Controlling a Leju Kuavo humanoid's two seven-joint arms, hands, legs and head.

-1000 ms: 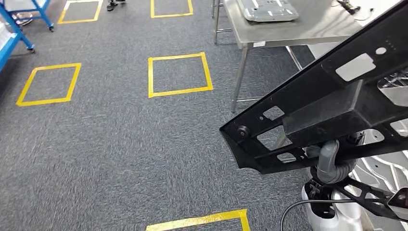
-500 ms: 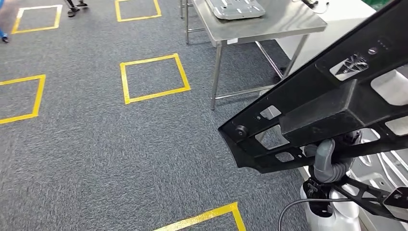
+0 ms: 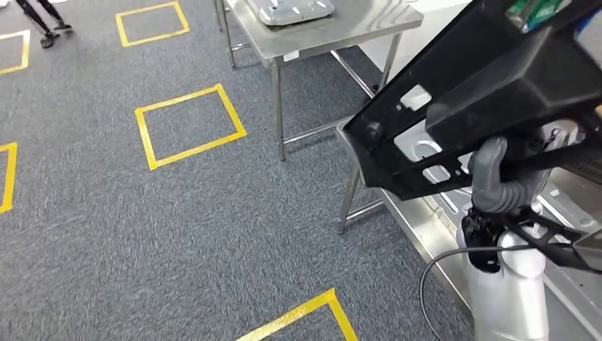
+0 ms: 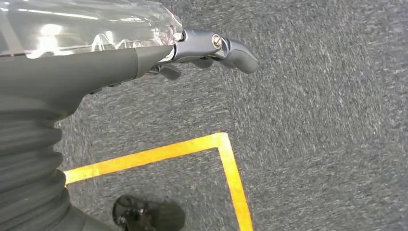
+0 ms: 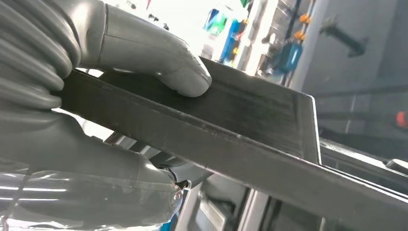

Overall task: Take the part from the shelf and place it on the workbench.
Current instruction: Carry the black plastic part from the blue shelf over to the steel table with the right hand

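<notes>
Black, long perforated plastic part (image 3: 490, 92) sat clamped in our right hand (image 3: 497, 181), beside the steel desk (image 3: 341, 28); our left hand (image 4: 211, 48) hung empty. Its overhanging end could strike that desk.

Matt black plastic part (image 3: 490, 92), brushed steel workbench (image 3: 341, 28), rough grey carpet (image 3: 142, 234)

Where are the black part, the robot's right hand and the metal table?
part (image 3: 497, 92), head view, on its big black body
right hand (image 3: 490, 174), head view, on the grey thumb under the part
table (image 3: 341, 28), head view, on its bare top
</notes>
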